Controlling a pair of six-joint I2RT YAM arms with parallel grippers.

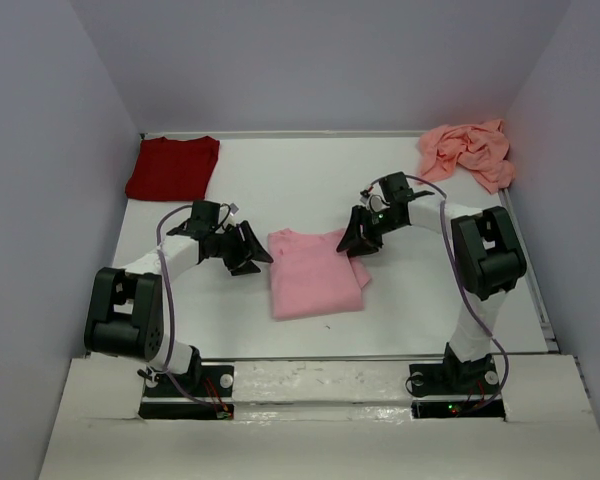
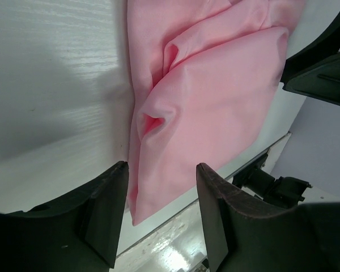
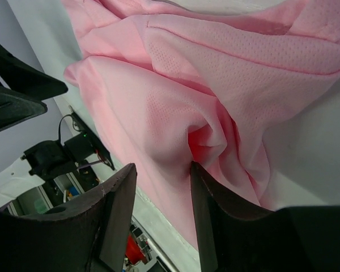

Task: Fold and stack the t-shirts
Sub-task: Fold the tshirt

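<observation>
The light pink t-shirt point(image 1: 315, 272) lies partly folded at the table's middle. My left gripper point(image 1: 252, 250) stands at the shirt's left edge. In the left wrist view it point(image 2: 161, 192) is open, with the pink cloth point(image 2: 215, 85) puckered just beyond its fingers point(image 2: 102, 209). My right gripper point(image 1: 358, 240) sits at the shirt's upper right corner. It point(image 3: 161, 192) is open over the cloth point(image 3: 215, 68), one finger point(image 3: 215, 215) touching a bunched fold. The dark red t-shirt point(image 1: 172, 167) lies folded flat at the back left. The salmon-pink t-shirt point(image 1: 467, 150) is crumpled at the back right.
Grey walls close in the white table point(image 1: 280, 190) on the left, back and right. A raised rail point(image 1: 320, 357) runs along the near edge, with both arm bases point(image 1: 185, 385) just behind it. The right arm's upper link point(image 1: 485, 255) stands tall at the right.
</observation>
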